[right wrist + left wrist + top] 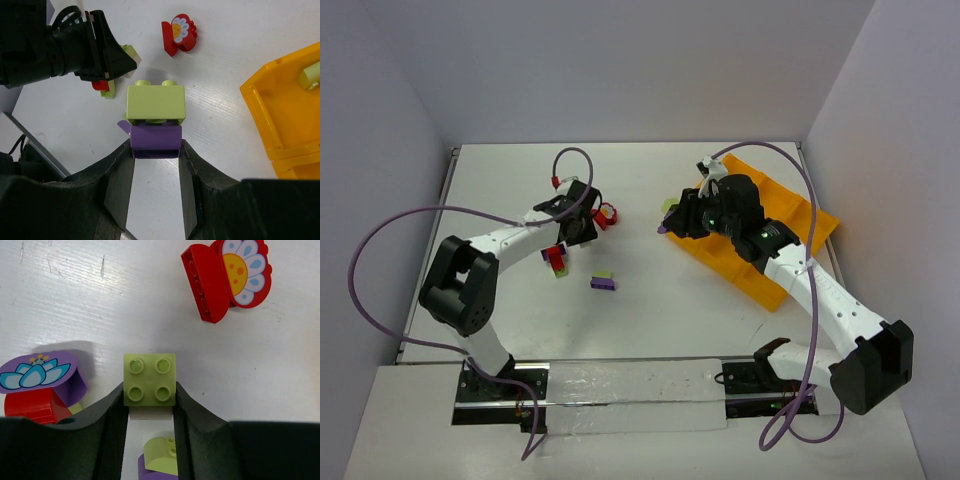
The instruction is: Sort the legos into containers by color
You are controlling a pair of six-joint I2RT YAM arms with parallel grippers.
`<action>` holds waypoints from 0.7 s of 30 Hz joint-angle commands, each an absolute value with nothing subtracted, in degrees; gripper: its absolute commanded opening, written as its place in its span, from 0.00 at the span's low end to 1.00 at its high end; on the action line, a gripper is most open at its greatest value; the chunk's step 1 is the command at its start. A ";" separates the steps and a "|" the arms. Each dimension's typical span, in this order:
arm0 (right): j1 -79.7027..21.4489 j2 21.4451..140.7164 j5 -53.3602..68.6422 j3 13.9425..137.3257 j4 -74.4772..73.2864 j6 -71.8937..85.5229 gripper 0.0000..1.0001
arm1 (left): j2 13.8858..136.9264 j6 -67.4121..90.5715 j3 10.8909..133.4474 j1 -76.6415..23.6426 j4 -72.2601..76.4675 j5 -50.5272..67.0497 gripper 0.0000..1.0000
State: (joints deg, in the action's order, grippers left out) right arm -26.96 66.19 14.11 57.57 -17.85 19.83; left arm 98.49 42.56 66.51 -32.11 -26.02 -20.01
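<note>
My left gripper [150, 390] is shut on a yellow-green two-by-two lego [150, 379] just above the table; in the top view it [584, 228] sits left of centre. My right gripper [155, 145] is shut on a purple lego [155, 139] with a yellow-green lego [156, 102] stuck onto it, hanging at the left end of the orange-yellow tray [760, 277]. One yellow-green lego [310, 77] lies in a tray compartment [272, 120]. A red flower piece [227, 277] lies ahead of the left gripper.
A purple flower piece on a red brick [37, 377] lies left of my left fingers, and a green-on-purple clump [160, 460] lies under them. In the top view, a red clump [556, 257] and a purple-green clump [603, 282] lie mid-table. White walls enclose the table.
</note>
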 commanded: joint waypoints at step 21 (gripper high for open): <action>-26.54 64.51 14.44 56.03 -15.93 19.34 0.00 | 100.44 40.18 62.56 -36.89 -16.17 -30.12 0.19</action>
State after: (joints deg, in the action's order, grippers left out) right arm -26.96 65.89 14.17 56.53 -17.74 19.84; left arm 101.16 41.28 61.94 -36.46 -18.32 -29.88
